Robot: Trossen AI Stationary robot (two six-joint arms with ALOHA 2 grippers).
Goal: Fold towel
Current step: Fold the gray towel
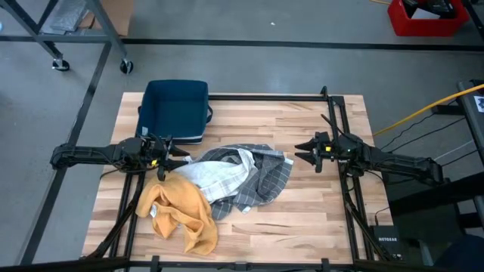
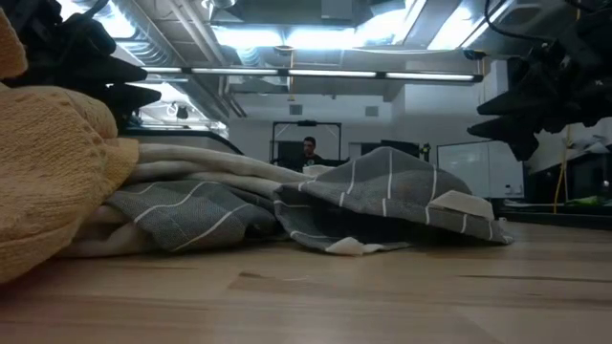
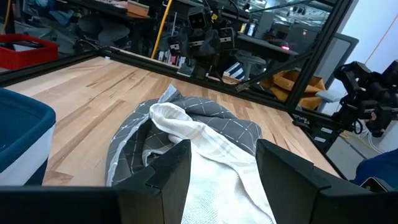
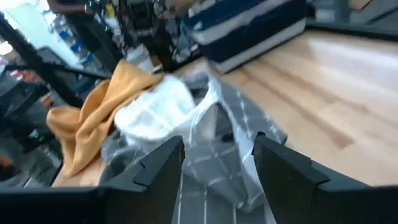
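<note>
A heap of crumpled towels lies in the middle of the wooden table: a grey checked towel (image 1: pixel 266 178) (image 3: pixel 205 115) (image 4: pixel 217 171), a white one (image 1: pixel 221 174) (image 3: pixel 214 158) on top of it, and a yellow-orange one (image 1: pixel 181 213) (image 4: pixel 93 118) toward the near left. My left gripper (image 1: pixel 185 156) (image 3: pixel 224 152) stands open at the heap's left edge, above the cloth, pointing level toward the right. My right gripper (image 1: pixel 300 153) (image 4: pixel 217 149) stands open just right of the heap, pointing toward it. Neither has anything between its fingers.
A dark blue bin (image 1: pixel 175 109) stands at the table's far left, just behind my left gripper. Bare wood (image 1: pixel 302 227) lies along the near edge and on the far right. Black frame rails (image 1: pixel 344 128) run along the table's sides.
</note>
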